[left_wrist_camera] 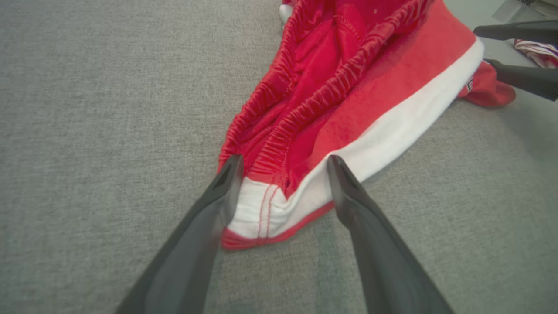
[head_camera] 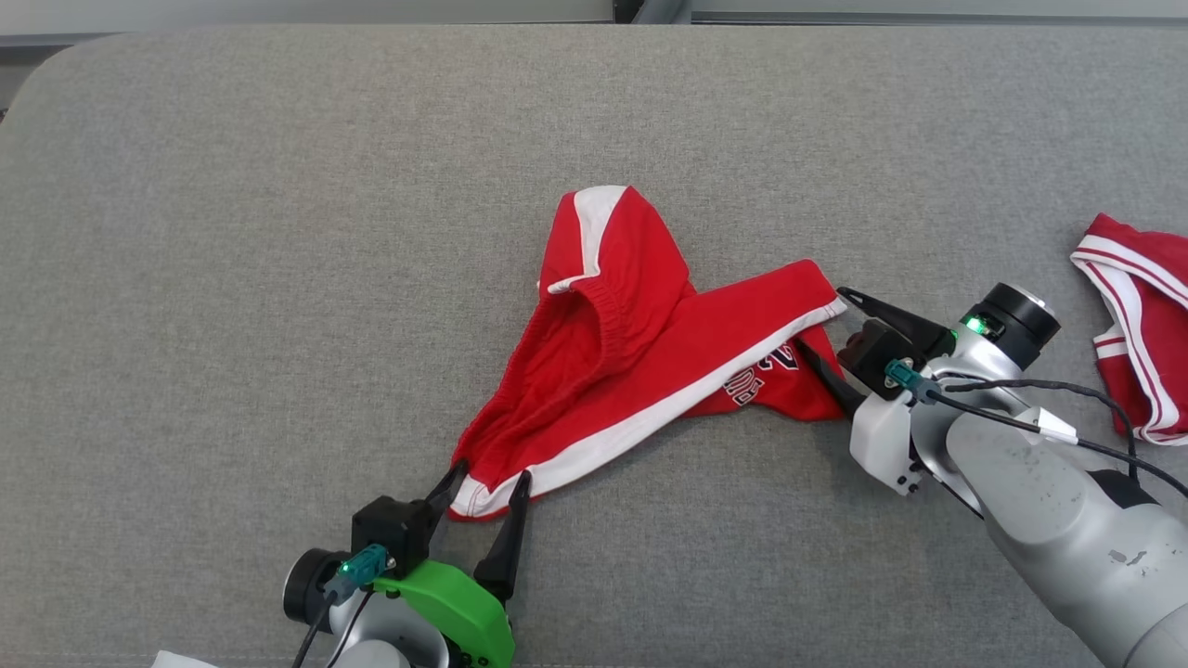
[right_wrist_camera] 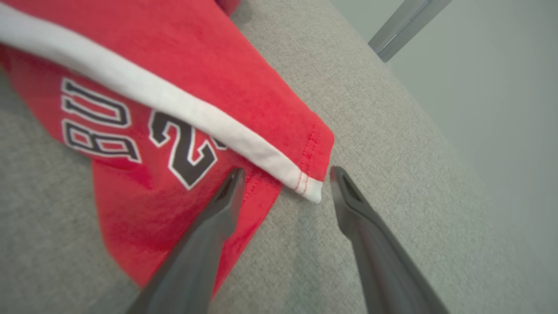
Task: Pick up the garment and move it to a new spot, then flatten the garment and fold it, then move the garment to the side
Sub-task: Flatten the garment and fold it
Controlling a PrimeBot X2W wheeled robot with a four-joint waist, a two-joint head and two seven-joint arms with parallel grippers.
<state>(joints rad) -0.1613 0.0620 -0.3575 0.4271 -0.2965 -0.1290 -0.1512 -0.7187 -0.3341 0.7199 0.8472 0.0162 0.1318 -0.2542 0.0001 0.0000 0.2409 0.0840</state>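
1. The red shorts [head_camera: 640,353] lie crumpled and partly folded over on the grey cushion [head_camera: 278,232]. The waistband is bunched, and a white stripe runs along the shorts' near edge.
2. The left gripper [head_camera: 492,475] is held wide open at the shorts' near-left corner, with one finger on each side of the white hem. Nothing is gripped.
3. The right gripper [head_camera: 821,320] is likewise wide open at the shorts' right corner, with the stitched tip between its fingers. Nothing is held.
4. A second red garment [head_camera: 1142,325] lies well to the right of the shorts.
5. The step in hand is judged to be a two-corner grasp. Whether it is meant for lifting or for spreading cannot be told.
6. Next, both pairs of fingers would need to be closed on the corners, with every fabric layer caught, before any pull is made.
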